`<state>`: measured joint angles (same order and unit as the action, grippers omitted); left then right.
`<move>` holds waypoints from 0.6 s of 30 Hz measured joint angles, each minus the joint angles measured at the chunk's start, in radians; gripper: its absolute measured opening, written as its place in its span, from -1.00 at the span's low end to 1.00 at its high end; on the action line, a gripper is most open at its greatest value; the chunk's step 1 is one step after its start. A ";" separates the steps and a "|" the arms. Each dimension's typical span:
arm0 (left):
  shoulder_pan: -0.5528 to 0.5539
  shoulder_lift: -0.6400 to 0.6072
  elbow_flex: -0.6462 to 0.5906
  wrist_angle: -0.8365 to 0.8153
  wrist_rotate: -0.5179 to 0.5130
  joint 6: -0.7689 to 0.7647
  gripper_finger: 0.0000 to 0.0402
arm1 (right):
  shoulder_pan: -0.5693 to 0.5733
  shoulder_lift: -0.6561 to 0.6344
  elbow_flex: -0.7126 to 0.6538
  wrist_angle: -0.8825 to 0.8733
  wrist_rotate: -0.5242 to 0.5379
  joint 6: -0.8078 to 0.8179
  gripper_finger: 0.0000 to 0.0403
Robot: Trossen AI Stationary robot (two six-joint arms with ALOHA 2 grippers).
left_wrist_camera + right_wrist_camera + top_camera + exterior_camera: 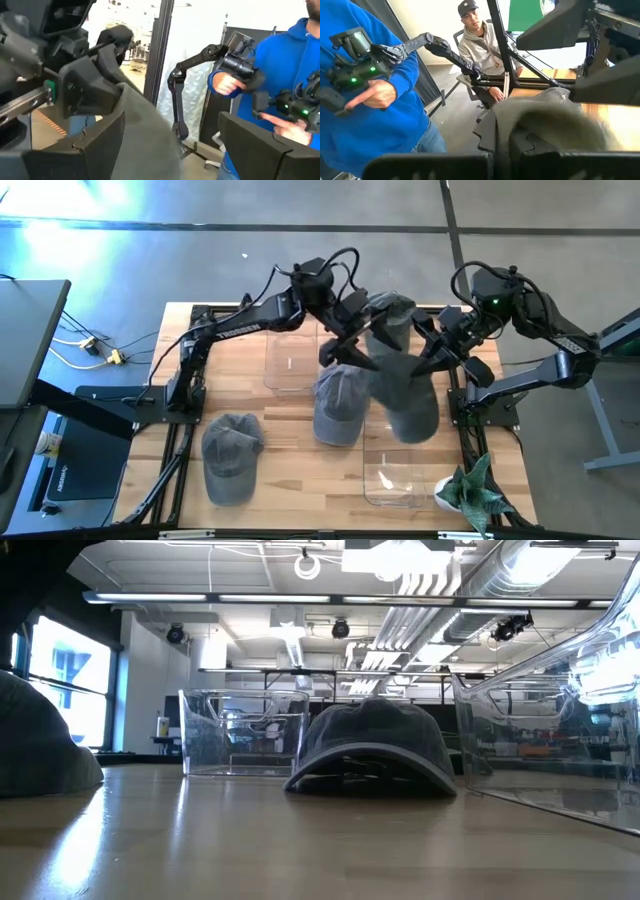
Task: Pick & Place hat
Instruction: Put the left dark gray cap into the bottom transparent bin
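High view puts the grey cap [405, 385] you are carrying in the air near the middle of the wooden surface [290, 480], slightly toward three o'clock, strung between both arms. Your right tool [432, 352] is pressed together, pinching the cap's cloth at its three-o'clock edge. Your left tool [345, 345] stands spread at the cap's eleven-o'clock side, with cloth draped against one finger in its wrist view, so I judge it is bearing no weight.

That leaves one pinch on soft fabric. The cap may slip or swing if you move the right arm quickly, but it hangs well clear of the second cap [337, 405] lying just at its nine o'clock. The spread left fingers could also snag the cloth as you pull apart.

Another cap [232, 455] lies at seven o'clock. One clear bin [288, 360] sits at eleven o'clock, another [397, 475] at five o'clock beside a small plant [470, 490]. Beyond the surface, a person in a blue hoodie [375, 115] handles control arms and another person sits nearby.
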<state>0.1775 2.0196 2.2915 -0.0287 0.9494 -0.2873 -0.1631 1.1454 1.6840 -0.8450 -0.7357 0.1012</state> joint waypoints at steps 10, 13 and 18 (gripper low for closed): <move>0.067 -0.002 0.001 -0.227 -0.113 0.136 0.57 | 0.000 0.000 0.000 0.000 -0.023 -0.004 -0.98; 0.107 -0.006 0.002 -0.224 0.003 0.077 0.57 | 0.000 -0.002 0.000 -0.001 -0.027 -0.004 -0.96; 0.112 0.044 0.005 -0.183 0.126 0.025 0.57 | 0.000 -0.002 0.000 0.000 -0.060 -0.005 -0.98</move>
<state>0.2896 2.0638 2.2965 -0.2120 1.0751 -0.2628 -0.1627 1.1435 1.6840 -0.8452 -0.7960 0.0964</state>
